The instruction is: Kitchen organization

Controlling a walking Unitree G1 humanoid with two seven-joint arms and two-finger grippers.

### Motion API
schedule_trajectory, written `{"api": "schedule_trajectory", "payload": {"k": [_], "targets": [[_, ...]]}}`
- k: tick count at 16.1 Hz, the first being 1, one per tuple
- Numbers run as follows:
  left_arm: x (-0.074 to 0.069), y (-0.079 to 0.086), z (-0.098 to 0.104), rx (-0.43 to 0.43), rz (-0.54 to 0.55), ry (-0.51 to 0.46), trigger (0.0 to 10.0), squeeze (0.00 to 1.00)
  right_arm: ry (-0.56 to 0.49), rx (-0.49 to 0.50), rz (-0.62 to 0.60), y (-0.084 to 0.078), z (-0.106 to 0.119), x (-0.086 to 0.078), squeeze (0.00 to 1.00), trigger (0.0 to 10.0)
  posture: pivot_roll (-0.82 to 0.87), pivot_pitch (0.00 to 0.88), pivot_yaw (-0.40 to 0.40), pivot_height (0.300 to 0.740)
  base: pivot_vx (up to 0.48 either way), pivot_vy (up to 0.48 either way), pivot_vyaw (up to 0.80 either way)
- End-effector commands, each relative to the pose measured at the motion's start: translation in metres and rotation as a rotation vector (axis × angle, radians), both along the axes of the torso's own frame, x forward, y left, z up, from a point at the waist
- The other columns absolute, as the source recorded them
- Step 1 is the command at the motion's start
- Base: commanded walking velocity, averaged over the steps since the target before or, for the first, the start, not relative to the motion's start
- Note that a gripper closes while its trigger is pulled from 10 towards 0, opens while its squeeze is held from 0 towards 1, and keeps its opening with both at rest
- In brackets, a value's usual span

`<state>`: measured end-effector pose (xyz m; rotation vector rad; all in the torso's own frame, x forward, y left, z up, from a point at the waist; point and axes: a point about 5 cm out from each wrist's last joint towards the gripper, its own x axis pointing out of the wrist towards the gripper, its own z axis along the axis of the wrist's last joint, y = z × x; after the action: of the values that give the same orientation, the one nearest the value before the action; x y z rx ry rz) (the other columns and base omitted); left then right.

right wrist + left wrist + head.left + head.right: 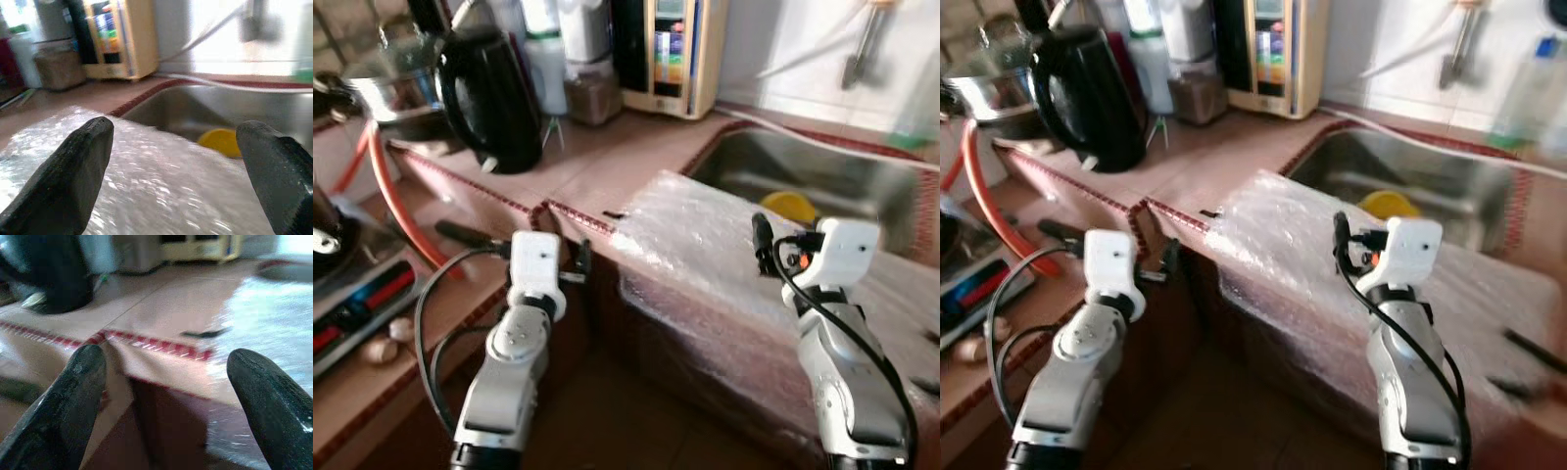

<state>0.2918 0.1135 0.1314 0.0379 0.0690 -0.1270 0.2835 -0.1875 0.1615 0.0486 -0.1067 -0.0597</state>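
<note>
Left claw (pixel 576 262) sits at about 8 o'clock in the left eye view, held over the tiled corner of the counter (pixel 607 166), and the right claw (pixel 764 245) at about 4 o'clock reaches over a crinkled sheet of bubble wrap (pixel 695 235) that drapes across the counter's front edge beside the sink (pixel 822 176). At 11 o'clock stands a black kettle (pixel 489 98), at 12 o'clock a cream-coloured appliance (pixel 671 54) against the wall, and at 2 o'clock a yellow object (pixel 788 206) lies in the sink, too blurred to identify. An orange hose (pixel 396 206) curves at 9 o'clock. In the right eye view the same layout appears, with the yellow object (pixel 1386 204) near 2 o'clock just beyond the wrap (pixel 1273 230). In the left wrist view the left claw's black fingers (pixel 63 406) stand spread wide apart with nothing between them, the red-trimmed counter edge (pixel 146 343) and the kettle (pixel 54 274) beyond. In the right wrist view the right claw's fingers (pixel 68 181) are likewise spread and empty above the bubble wrap (pixel 161 181), the sink (pixel 195 112) and yellow object (pixel 221 141) ahead.
</note>
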Motion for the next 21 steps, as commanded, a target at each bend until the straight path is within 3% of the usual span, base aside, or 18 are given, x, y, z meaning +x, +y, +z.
{"api": "schedule_trajectory", "payload": {"k": [1,2,5,16,18,21], "targets": [[0.001,0.006,0.002,0.018,0.014,-0.007,10.0,0.00,-0.021,0.004,0.008,0.004,0.004,0.001,0.57,10.0,-0.16,0.000,0.080,0.740,-0.300,0.000,0.00],[0.001,0.006,0.002,0.017,0.015,-0.006,10.0,0.00,-0.022,0.003,0.009,0.004,0.004,0.001,0.45,10.0,-0.15,0.000,0.079,0.740,-0.296,0.000,0.00],[0.001,0.005,0.002,0.019,0.011,-0.009,10.0,0.00,-0.032,-0.011,0.015,0.004,0.007,0.003,0.35,10.0,-0.16,0.000,0.075,0.740,-0.284,0.000,0.00],[0.003,-0.001,-0.003,0.006,-0.019,0.015,10.0,0.00,-0.020,-0.014,-0.001,0.002,0.002,-0.002,0.29,10.0,-0.18,0.000,0.088,0.740,-0.293,0.000,0.00],[0.002,-0.004,-0.011,0.007,-0.045,0.043,10.0,0.00,0.001,-0.007,0.004,0.005,-0.005,-0.006,0.02,10.0,-0.19,0.000,0.091,0.740,-0.142,0.000,0.00],[0.001,-0.004,-0.026,0.024,-0.081,0.088,10.0,0.00,0.068,-0.010,0.025,0.007,-0.027,-0.009,0.00,10.0,-0.20,0.000,0.094,0.740,0.000,0.000,0.00]]}}
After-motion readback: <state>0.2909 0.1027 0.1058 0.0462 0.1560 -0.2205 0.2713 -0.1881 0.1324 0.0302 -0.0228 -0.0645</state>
